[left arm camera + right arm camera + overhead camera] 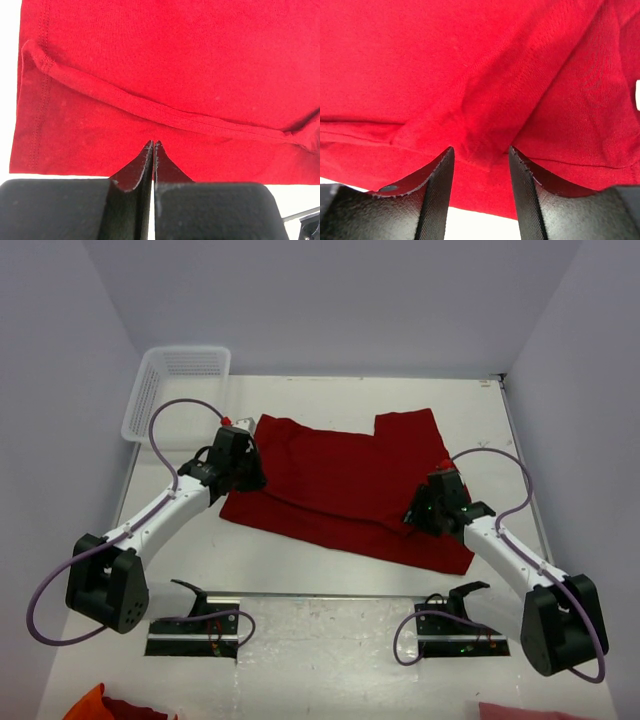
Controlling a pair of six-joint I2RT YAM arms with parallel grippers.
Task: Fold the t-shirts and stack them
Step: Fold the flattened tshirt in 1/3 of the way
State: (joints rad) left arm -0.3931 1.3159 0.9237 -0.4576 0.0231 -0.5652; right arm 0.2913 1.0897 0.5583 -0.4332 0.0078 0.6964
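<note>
Looked like the grab before a fold. The dark red t-shirt (340,480) lay flat mid-surface, partly doubled over. Left pincer (152,145) was pressed together with its tips hovering above the shirt's left part. Right pincer (480,150) stood apart, straddling a ridge of fabric at the near right edge. Next, I'd guess both need a firm pinch, then a level lift together. The white surface (320,660) had bright cloth scraps (100,705) at its near edge and a mesh basket (180,380) far left — pale walls (330,300) behind.
</note>
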